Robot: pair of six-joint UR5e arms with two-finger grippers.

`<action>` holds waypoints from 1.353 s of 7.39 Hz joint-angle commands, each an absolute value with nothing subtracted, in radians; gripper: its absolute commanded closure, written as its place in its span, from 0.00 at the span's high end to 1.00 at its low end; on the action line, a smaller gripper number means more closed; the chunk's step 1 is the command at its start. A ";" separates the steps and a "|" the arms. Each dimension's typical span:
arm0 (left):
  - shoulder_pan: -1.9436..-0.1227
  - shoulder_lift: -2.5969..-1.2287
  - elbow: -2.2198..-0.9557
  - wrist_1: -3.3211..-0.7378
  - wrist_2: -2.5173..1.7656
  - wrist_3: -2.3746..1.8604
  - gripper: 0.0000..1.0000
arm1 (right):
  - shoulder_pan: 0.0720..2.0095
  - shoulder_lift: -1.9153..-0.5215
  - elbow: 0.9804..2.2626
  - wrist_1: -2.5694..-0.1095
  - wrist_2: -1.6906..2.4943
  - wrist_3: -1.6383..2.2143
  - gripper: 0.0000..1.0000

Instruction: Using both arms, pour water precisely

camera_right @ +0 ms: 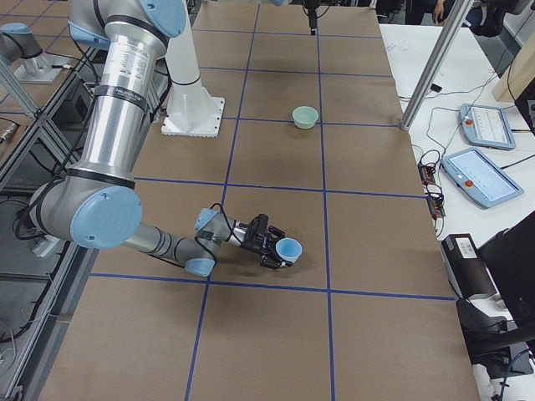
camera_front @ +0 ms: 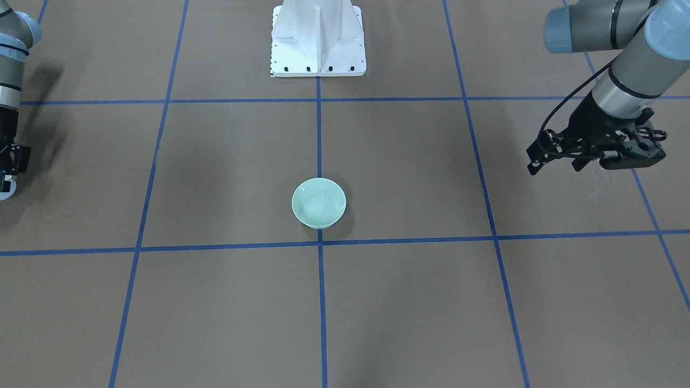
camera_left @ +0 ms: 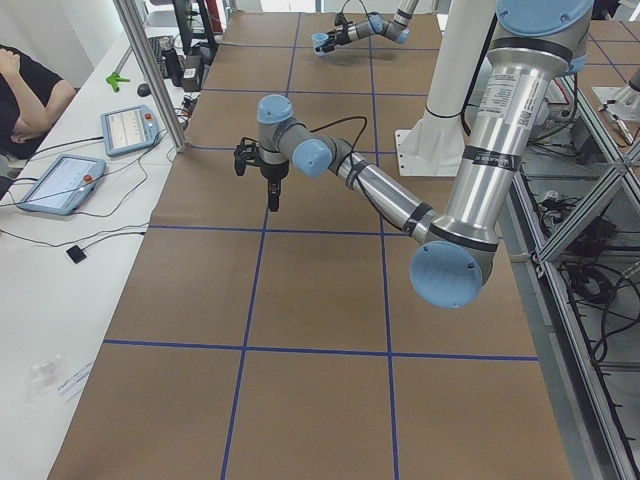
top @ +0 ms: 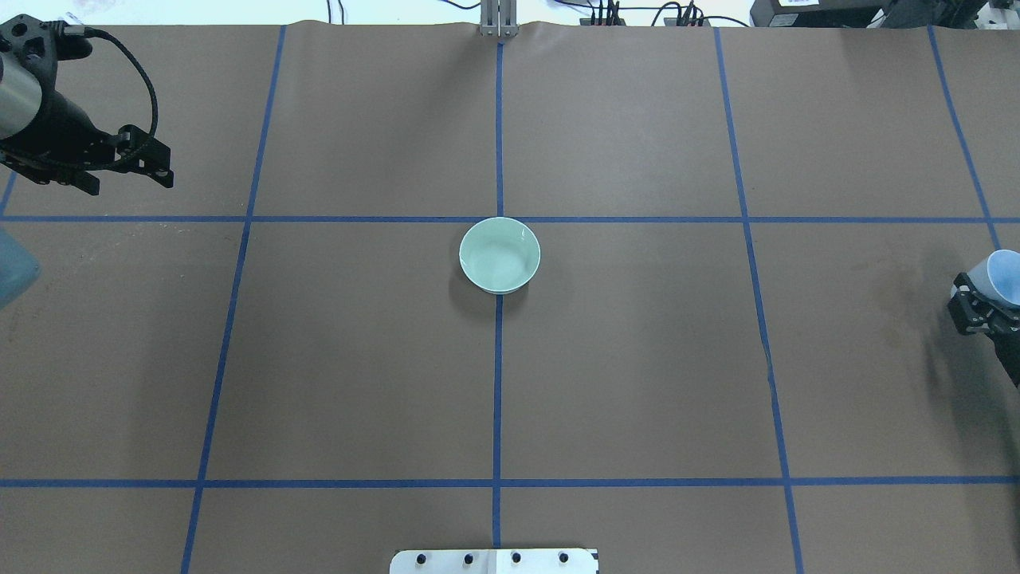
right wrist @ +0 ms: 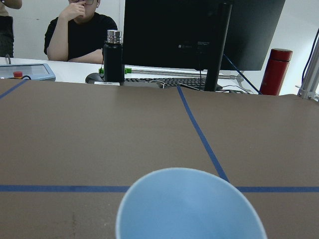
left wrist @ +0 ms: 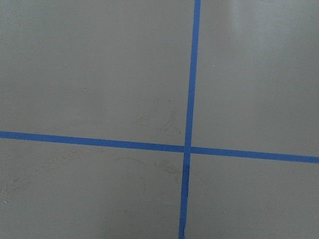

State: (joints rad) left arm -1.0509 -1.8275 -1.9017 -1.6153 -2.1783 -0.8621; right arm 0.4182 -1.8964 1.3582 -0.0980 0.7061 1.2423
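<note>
1. Both arms are looking like twins: fat grey tubes, light blue caps on the joints, a black claw on the end and a black cable looping off the wrist. The left arm [camera_left: 480,150] is reaching from its elbow out over the brown table [top: 637,359]. The right arm [camera_right: 117,109] is bending down with its forearm running low over the tabletop.
2. I'm taking clock directions from the overhead view, with the bowl [top: 500,255] as the middle of the dial. The bowl is pale green and is sitting upright on a blue tape line [left wrist: 192,74], just beside a crossing, around the middle of the table.
3. The left claw [top: 134,185] is hanging out at about 10 o'clock, well apart from the bowl and near the overhead view's far left corner. Its fingers are spreading wide with nothing between them.
4. The right claw [camera_right: 276,245] is sitting at about 3 o'clock, by the overhead view's right edge and also well apart from the bowl. It's clamping a light blue cup [camera_right: 290,248] between its fingers.
5. The cup's mouth is filling the bottom of the right wrist view. I can't tell if there's any water in it.
6. The left wrist camera is looking at brown table and a crossing of two tape lines.
7. The white bolted pedestal [camera_front: 318,37] is standing at 6 o'clock, at the near edge.
</note>
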 commanded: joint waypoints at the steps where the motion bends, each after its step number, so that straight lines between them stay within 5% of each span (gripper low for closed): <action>1: -1.051 -1.827 -1.901 -1.615 -2.178 -0.862 1.00 | 0.417 -1.894 1.356 -0.095 0.690 1.238 0.99; 10: -1.051 -1.827 -1.901 -1.614 -2.178 -0.861 1.00 | 0.410 -1.946 1.368 0.058 0.701 1.025 1.00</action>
